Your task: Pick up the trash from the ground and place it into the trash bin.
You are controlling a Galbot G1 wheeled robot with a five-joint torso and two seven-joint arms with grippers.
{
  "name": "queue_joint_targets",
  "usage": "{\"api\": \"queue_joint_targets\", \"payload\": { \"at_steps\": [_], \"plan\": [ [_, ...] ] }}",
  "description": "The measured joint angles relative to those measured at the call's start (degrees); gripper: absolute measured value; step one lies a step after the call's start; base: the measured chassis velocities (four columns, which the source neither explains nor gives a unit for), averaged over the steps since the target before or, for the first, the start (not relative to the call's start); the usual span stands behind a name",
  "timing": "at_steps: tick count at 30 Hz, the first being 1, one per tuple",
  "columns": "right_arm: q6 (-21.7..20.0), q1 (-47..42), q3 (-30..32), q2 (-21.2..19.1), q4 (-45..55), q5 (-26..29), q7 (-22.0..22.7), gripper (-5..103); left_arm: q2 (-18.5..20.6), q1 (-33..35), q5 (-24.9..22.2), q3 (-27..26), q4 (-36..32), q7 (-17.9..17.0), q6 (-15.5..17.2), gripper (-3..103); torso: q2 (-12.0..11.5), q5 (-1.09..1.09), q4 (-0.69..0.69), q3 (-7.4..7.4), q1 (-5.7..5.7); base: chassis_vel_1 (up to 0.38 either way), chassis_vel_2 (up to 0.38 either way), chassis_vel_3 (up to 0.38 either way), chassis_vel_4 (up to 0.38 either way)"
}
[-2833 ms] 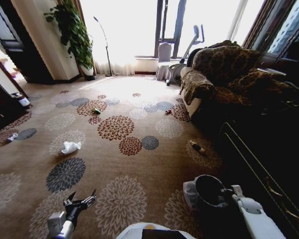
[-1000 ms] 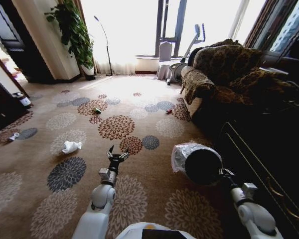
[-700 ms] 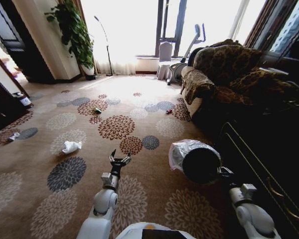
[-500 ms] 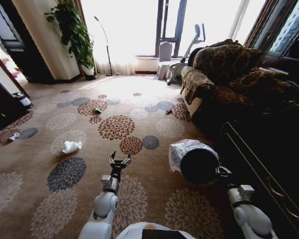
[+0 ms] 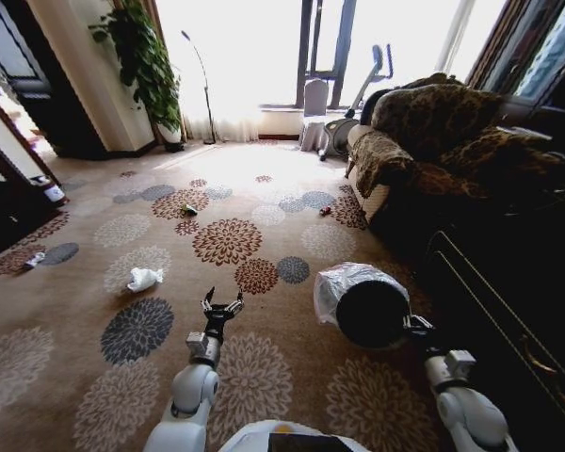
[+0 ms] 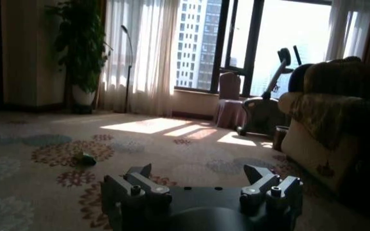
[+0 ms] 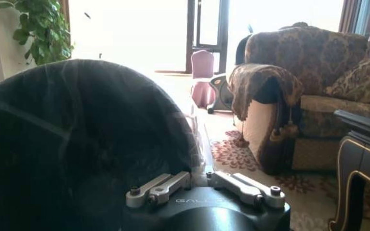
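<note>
My dark trash bin [image 5: 372,315] wore a grey-white liner, the paper wad [image 5: 143,279] was white, and the tan carpet [image 5: 264,235] bore floral medallions.

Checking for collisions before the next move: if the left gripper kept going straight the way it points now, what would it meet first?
The left gripper, open, points forward over bare carpet. Nothing stands close ahead; the green wrapper lies slightly off that line, though depth is hard to judge.

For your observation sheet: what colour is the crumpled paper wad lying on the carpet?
White. The paper wad shows best in the head view, lying on the floral carpet.
</note>
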Motion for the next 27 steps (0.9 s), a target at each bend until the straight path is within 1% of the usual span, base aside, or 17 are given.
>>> {"api": "queue_joint_targets", "payload": {
  "at_steps": [1, 3, 5, 6, 9, 10, 11, 12, 14, 16, 17, 18, 19, 22, 23, 25, 27],
  "plan": [
    [0.02, -0.08, 0.03, 0.14, 0.0, 0.09, 0.03, 0, 0.0, 0.08, -0.02, -0.02, -0.14, 0.0, 0.04, 98, 0.0, 0.07, 0.01, 0.0, 0.0, 0.306, 0.307, -0.306, -0.28],
    [0.04, -0.22, 0.06, 0.28, 0.0, 0.15, 0.04, 0, 0.0, 0.1, -0.02, -0.06, -0.21, 0.0, 0.06, 98, 0.0, 0.1, 0.01, 0.0, 0.0, 0.325, 0.307, -0.311, -0.277],
    [0.19, -0.51, 0.14, 0.61, 0.0, 0.19, 0.11, 0, 0.03, 0.18, -0.03, -0.06, -0.23, 0.0, 0.09, 98, 0.0, 0.0, -0.01, 0.0, 0.0, 0.293, 0.296, -0.301, -0.286],
    [0.19, -0.51, 0.14, 0.61, 0.0, 0.19, 0.11, 0, 0.03, 0.18, -0.03, -0.06, -0.23, 0.0, 0.09, 98, 0.0, 0.0, -0.01, 0.0, 0.0, 0.293, 0.31, -0.288, -0.286],
    [0.55, -0.98, 0.1, 1.23, 0.02, 0.24, 0.54, 0, 0.06, 0.38, -0.02, -0.01, -0.53, 0.0, 0.14, 98, 0.0, 0.1, -0.01, 0.0, 0.0, 0.305, 0.33, -0.302, -0.339],
    [-0.05, -1.15, 0.0, 1.3, 0.08, 0.23, 1.56, 0, 0.15, 0.43, -0.02, 0.02, -0.56, 0.0, 0.18, 98, -0.01, 0.1, 0.01, 0.01, 0.01, 0.296, 0.31, -0.297, -0.289],
    [-1.6, -1.44, -0.06, 1.2, 0.41, 0.2, 3.03, 0, 0.34, 0.42, -0.02, 0.04, -0.56, 0.01, 0.21, 98, 0.0, -0.04, -0.01, 0.01, 0.02, 0.228, 0.272, -0.265, -0.289],
    [-1.6, -1.44, -0.06, 1.2, 0.41, 0.2, 3.03, 0, 0.34, 0.42, -0.02, 0.04, -0.56, 0.01, 0.21, 98, 0.0, -0.04, -0.01, 0.01, 0.02, 0.228, 0.272, -0.265, -0.289],
    [-4.73, -2.02, -0.2, 0.37, 1.1, 0.14, 4.96, 0, 0.7, 0.32, -0.02, 0.03, -0.56, 0.02, 0.24, 98, 0.0, 0.04, 0.01, 0.0, 0.01, 0.204, 0.239, -0.195, -0.181],
    [-7.82, -2.67, -0.2, -0.96, 1.89, 0.26, 6.38, 0, 0.95, 0.14, -0.03, 0.03, -0.52, 0.05, 0.32, 98, 0.0, 0.05, 0.01, 0.01, 0.01, 0.139, 0.104, -0.076, -0.11],
    [-7.82, -2.67, -0.2, -0.96, 1.89, 0.26, 6.38, 0, 0.95, 0.14, -0.03, 0.03, -0.52, 0.05, 0.32, 98, 0.0, 0.05, 0.01, 0.01, 0.01, 0.097, 0.104, -0.027, -0.067],
    [-8.56, -2.84, -0.14, -1.35, 2.09, 0.45, 6.53, 0, 0.99, 0.09, -0.05, 0.04, -0.5, 0.05, 0.35, 98, 0.0, 0.02, 0.01, 0.01, 0.01, -0.014, 0.026, -0.027, -0.067],
    [-9.43, -3.04, 0.1, -1.94, 2.28, 0.9, 6.76, 0, 1.02, 0.0, -0.08, 0.09, -0.48, 0.08, 0.42, 98, 0.0, 0.04, 0.0, 0.0, 0.0, -0.014, -0.051, 0.031, 0.026],
    [-9.55, -3.14, 0.34, -2.35, 2.37, 1.76, 6.92, 0, 1.15, -0.22, -0.12, 0.29, -0.37, 0.12, 0.56, 98, 0.0, 0.09, -0.03, 0.01, 0.0, -0.039, -0.06, 0.04, 0.045],
    [-8.18, -3.06, -0.03, -2.32, 2.4, 1.65, 6.74, 0, 1.27, -0.51, -0.13, 0.34, -0.19, 0.13, 0.73, 97, 0.0, 0.07, -0.05, 0.01, 0.0, -0.085, -0.044, 0.029, 0.04],
    [-7.4, -2.93, -0.2, -2.24, 2.4, 1.41, 6.69, 0, 1.29, -0.59, -0.13, 0.34, -0.16, 0.13, 0.79, 97, 0.0, 0.05, -0.05, 0.01, 0.0, -0.077, -0.044, 0.029, 0.022],
    [-4.14, -2.15, -0.75, -1.86, 2.41, 0.69, 6.44, 0, 1.39, -0.67, -0.24, 0.12, -0.07, 0.13, 0.94, 101, 0.0, 0.05, 0.02, 0.01, 0.01, -0.035, 0.0, 0.008, 0.003]
  ]
}}
